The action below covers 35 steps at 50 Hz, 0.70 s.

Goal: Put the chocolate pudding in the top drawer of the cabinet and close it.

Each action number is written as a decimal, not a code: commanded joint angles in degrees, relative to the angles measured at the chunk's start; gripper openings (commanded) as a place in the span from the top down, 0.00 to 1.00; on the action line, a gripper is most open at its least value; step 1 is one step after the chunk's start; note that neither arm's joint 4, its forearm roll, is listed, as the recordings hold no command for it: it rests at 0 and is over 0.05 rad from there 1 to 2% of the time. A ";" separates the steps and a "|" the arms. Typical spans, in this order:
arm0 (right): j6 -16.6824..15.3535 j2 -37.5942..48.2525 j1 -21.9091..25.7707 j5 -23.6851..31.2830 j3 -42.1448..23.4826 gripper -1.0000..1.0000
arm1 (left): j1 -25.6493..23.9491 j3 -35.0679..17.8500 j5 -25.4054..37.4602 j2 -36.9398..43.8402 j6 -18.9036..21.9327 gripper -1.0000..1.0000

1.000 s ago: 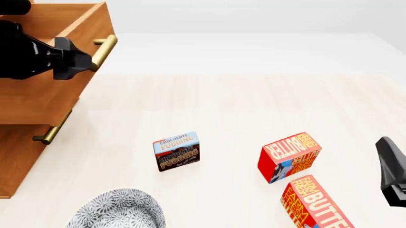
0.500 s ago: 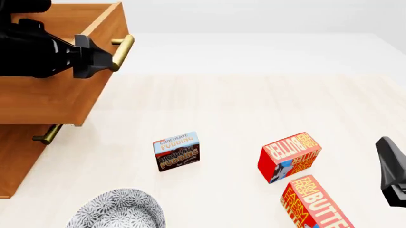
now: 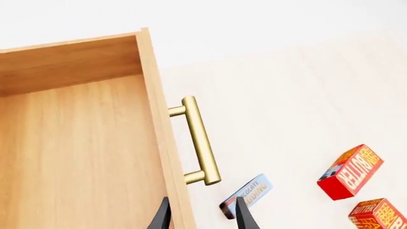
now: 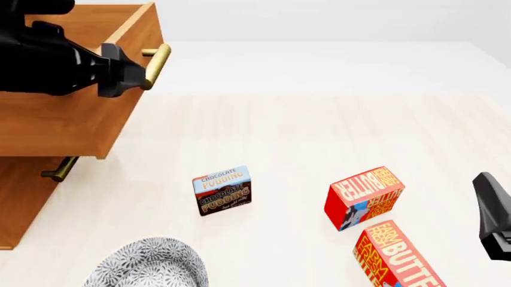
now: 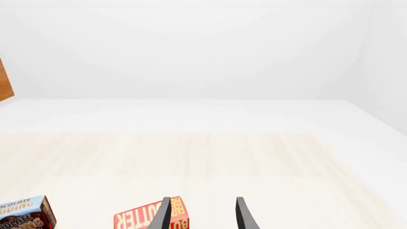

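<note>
The cabinet point(image 4: 20, 197) has its top drawer point(image 4: 76, 119) pulled out. The left jaws point(image 3: 201, 217) stand apart astride its front edge. The box reading "CHOCOLATE PUDDING" point(image 4: 222, 190) lies on open counter point(image 4: 319, 119), well to the left of the right jaws point(image 5: 202, 214), also apart.

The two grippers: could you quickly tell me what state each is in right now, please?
Left gripper: open, holding nothing, hanging above the pulled-out top drawer behind its handle.
Right gripper: open, empty, above the table.
</note>
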 commanded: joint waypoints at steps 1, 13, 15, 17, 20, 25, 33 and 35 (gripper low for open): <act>0.00 -0.03 0.01 0.02 0.02 0.00 | -3.68 -2.68 2.12 5.18 6.84 0.00; 0.00 0.08 0.02 -0.04 -0.03 0.00 | -1.58 -7.45 7.34 1.81 9.35 0.00; 0.00 0.09 0.02 -0.04 -0.04 0.00 | 0.12 -8.92 8.91 0.03 12.08 0.00; -0.01 0.09 0.02 -0.04 -0.04 0.00 | 0.32 -9.30 9.17 -0.19 12.95 0.00; 0.00 0.09 0.02 -0.03 -0.04 0.00 | 1.22 -11.50 10.28 -0.80 14.58 0.00; -0.01 0.05 0.01 -0.02 -0.02 0.00 | 1.37 -13.34 10.74 -1.26 17.33 0.00; 0.00 0.06 0.02 -0.02 -0.02 0.00 | 1.58 -16.84 13.31 -3.10 19.80 0.00; 0.00 0.06 0.00 -0.02 -0.02 0.00 | 1.38 -17.32 13.84 -3.18 19.78 0.00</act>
